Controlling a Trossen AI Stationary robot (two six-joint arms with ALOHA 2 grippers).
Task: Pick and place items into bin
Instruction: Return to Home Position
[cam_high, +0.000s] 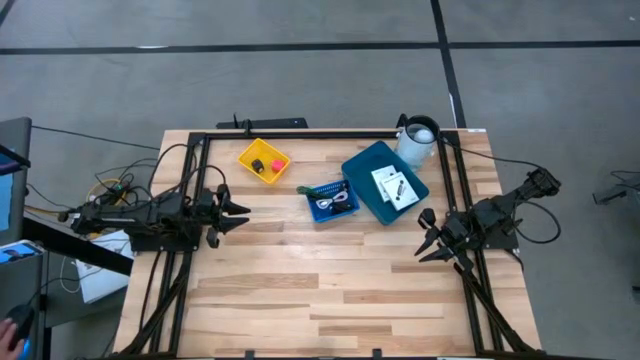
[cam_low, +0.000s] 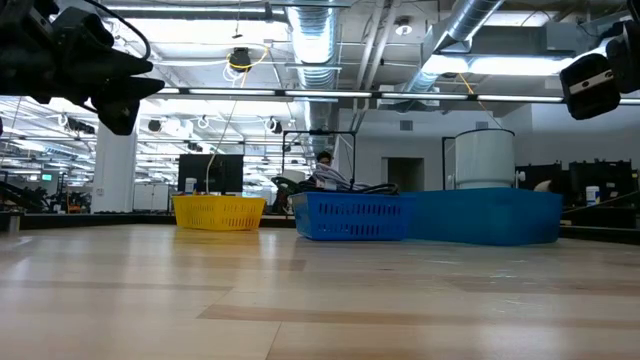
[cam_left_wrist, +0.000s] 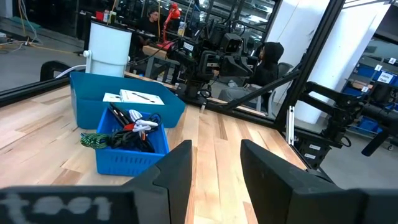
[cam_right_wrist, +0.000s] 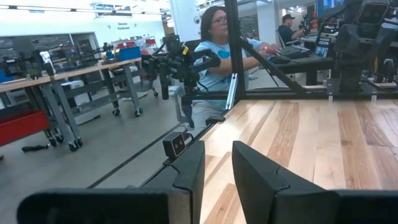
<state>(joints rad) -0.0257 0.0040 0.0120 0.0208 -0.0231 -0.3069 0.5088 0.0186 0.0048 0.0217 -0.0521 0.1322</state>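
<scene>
Two white cards with black print (cam_high: 395, 186) lie in the large blue bin (cam_high: 362, 172); they also show in the left wrist view (cam_left_wrist: 134, 97). A tiny red block (cam_high: 277, 164) and a tiny black piece (cam_high: 258, 165) lie in the yellow bin (cam_high: 250, 152). A black-and-green cord (cam_left_wrist: 93, 140) hangs over the rim of the small blue basket (cam_high: 333, 212), which holds more cords. My left gripper (cam_high: 240, 212) is open and empty left of the basket; it also shows in its wrist view (cam_left_wrist: 217, 174). My right gripper (cam_high: 428, 240) is open and empty near the large bin's near right corner; it also shows in its wrist view (cam_right_wrist: 217, 168).
A white cylindrical container (cam_high: 418, 140) stands at the far right behind the large bin. A black frame (cam_high: 300, 134) borders the table's far edge and sides. Bare wood (cam_high: 320, 290) fills the near half of the table. People (cam_right_wrist: 217, 56) sit at benches beyond the table.
</scene>
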